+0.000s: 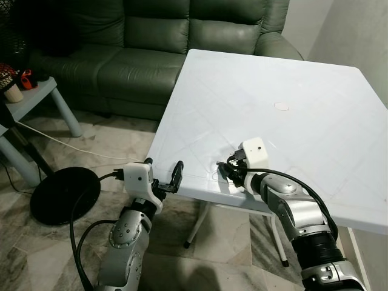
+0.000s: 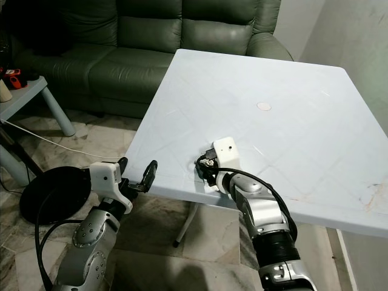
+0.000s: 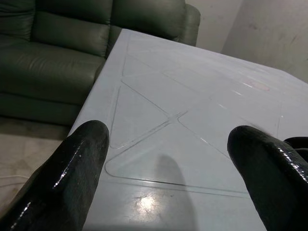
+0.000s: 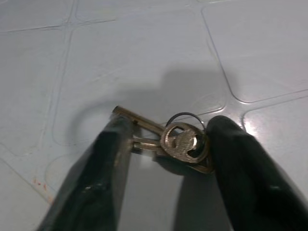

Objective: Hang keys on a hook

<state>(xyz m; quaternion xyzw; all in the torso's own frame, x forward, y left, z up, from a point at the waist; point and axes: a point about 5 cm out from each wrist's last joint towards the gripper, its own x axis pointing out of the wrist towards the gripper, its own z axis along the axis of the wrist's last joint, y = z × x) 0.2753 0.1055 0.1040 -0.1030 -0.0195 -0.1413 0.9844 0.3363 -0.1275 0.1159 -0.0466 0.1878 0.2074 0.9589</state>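
A big white table (image 1: 315, 91) stands in the middle of the room. Its top has thin lines pressed into it, and a small round mark (image 1: 282, 107) sits near the middle. Behind the table is a dark green sofa (image 1: 151, 42). A small pale side table (image 1: 36, 97) stands beside the sofa, with a red and black thing (image 1: 25, 79) on it. A round black base (image 1: 63, 194) lies on the tiled floor (image 1: 97, 142). A white cord (image 1: 66, 144) runs across the floor.

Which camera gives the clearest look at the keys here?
The right wrist view: the keys show large against the white table, between the right gripper fingers. In both eye views they are a small dark clump under that gripper.
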